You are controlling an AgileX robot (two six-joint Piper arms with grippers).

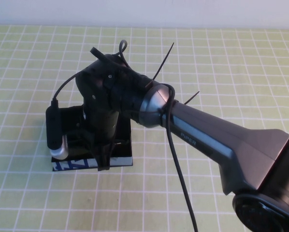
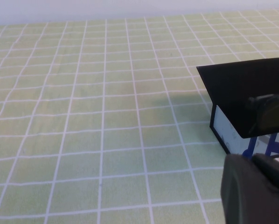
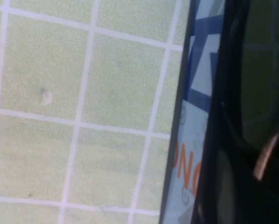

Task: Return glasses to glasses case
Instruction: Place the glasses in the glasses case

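A: Where was the right gripper [image 1: 102, 145]?
B: Down over the glasses case [image 1: 122, 161], on the green checked tablecloth [image 1: 222, 63]. The right arm [image 1: 207, 135] reached in from the robot's right, wrist pitched down, hiding most of the case.

A: Its claw, open or closed?
B: Couldn't tell, the wrist blocked it in the high view.

A: Glasses?
B: In the right wrist view, a dark reflective lens and black frame of the glasses [image 3: 261, 93] sat right against the case's printed side [image 3: 188, 154], blue and orange lettering. In or above the case, couldn't tell.

A: Left gripper?
B: Only a dark blurred bit of the left gripper [image 2: 254, 189] showed in its wrist view, near the case [image 2: 228, 128] with its black flap lid [image 2: 237, 88] raised. Claw state not visible.
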